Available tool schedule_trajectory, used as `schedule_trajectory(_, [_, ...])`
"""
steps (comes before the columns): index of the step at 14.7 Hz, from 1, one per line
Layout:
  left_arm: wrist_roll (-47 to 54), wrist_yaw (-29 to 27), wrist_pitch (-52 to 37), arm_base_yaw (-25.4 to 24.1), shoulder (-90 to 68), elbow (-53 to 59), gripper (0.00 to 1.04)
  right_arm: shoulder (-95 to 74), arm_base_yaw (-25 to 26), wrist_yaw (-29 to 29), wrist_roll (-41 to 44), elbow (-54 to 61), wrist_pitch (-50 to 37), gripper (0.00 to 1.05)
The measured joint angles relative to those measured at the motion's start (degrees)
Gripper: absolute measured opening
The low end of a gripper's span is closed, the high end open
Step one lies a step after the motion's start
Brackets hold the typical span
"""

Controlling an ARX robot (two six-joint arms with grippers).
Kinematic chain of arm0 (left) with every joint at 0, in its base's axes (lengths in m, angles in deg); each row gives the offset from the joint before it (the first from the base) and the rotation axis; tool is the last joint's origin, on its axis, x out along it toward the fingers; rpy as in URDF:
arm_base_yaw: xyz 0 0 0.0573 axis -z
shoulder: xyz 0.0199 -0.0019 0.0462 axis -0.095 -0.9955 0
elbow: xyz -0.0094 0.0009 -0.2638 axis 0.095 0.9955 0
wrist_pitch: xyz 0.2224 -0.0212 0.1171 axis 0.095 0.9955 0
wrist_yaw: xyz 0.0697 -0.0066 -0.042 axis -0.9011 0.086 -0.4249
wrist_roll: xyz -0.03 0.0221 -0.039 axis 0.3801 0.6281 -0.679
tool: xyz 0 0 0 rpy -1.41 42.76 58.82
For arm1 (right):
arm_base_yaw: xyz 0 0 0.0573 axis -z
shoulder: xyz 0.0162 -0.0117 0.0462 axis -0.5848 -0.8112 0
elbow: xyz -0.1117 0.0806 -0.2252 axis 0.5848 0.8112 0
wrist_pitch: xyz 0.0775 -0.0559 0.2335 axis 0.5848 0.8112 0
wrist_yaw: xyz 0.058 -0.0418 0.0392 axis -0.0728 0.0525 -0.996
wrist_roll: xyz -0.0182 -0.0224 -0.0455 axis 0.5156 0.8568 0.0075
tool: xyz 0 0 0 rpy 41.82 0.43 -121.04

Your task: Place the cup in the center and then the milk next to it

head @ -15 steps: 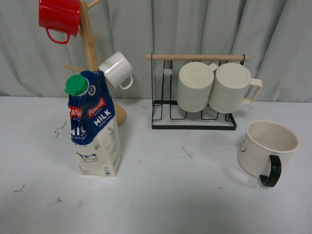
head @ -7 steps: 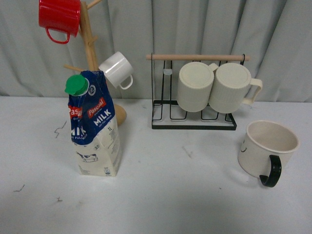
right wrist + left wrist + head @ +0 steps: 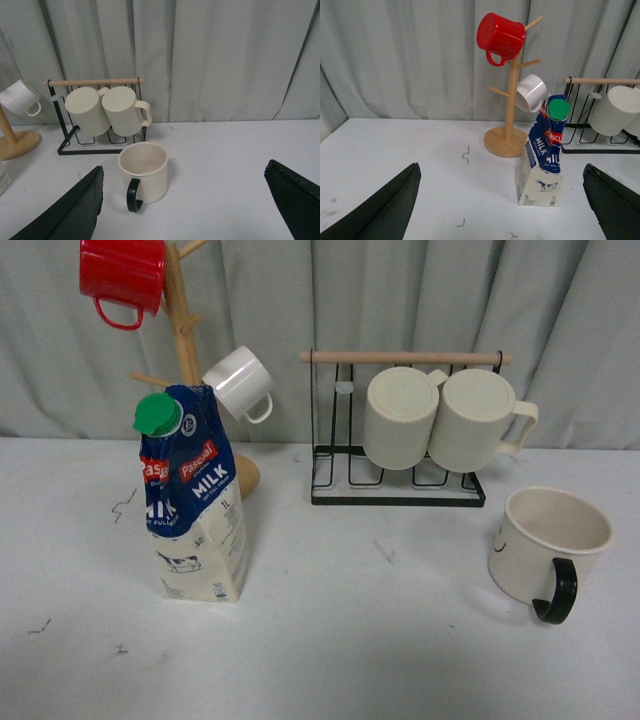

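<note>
The cup [image 3: 548, 546], cream-white with a black handle, stands upright at the right of the table; it also shows in the right wrist view [image 3: 144, 171]. The milk [image 3: 192, 497], a blue carton with a green cap, stands upright at the left; it also shows in the left wrist view [image 3: 545, 153]. My left gripper [image 3: 502, 207] is open and empty, back from the milk. My right gripper [image 3: 192, 207] is open and empty, back from the cup, which stands toward one finger. Neither arm shows in the front view.
A wooden mug tree [image 3: 184, 330] behind the milk holds a red mug [image 3: 121, 276] and a small white cup [image 3: 240, 382]. A black wire rack [image 3: 400, 480] at the back holds two ribbed cream mugs [image 3: 440, 420]. A grey curtain hangs behind the white table [image 3: 350, 640].
</note>
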Motion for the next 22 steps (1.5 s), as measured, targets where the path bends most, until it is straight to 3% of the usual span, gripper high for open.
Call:
schedule_trajectory(5, [0.0, 0.0, 0.0, 0.0, 0.0, 0.0, 0.98, -0.07, 0.11, -0.39, 0.17, -0.02, 0.37, 0.98])
schedule_trajectory(6, [-0.02, -0.04, 0.04, 0.0, 0.0, 0.0, 0.98, -3.21, 3.23, -7.37, 2.71, -1.18, 2.97, 0.98])
schedule_trajectory(8, [0.0, 0.0, 0.0, 0.0, 0.0, 0.0, 0.98, -18.82, 9.97, -16.52, 5.92, -5.31, -9.51, 0.98])
schedule_trajectory(11, [0.0, 0.0, 0.02, 0.0, 0.0, 0.0, 0.98, -46.86, 11.65, -13.57, 2.1, -18.88, -25.75, 0.98])
schedule_trajectory(17, [0.0, 0.0, 0.02, 0.0, 0.0, 0.0, 0.98, -91.69, 8.0, -3.8, -9.94, -54.64, -8.13, 0.98])
schedule_trajectory(22, [0.0, 0.0, 0.0, 0.0, 0.0, 0.0, 0.98, -106.07, 2.47, -3.08, -12.76, -61.68, -0.24, 0.98])
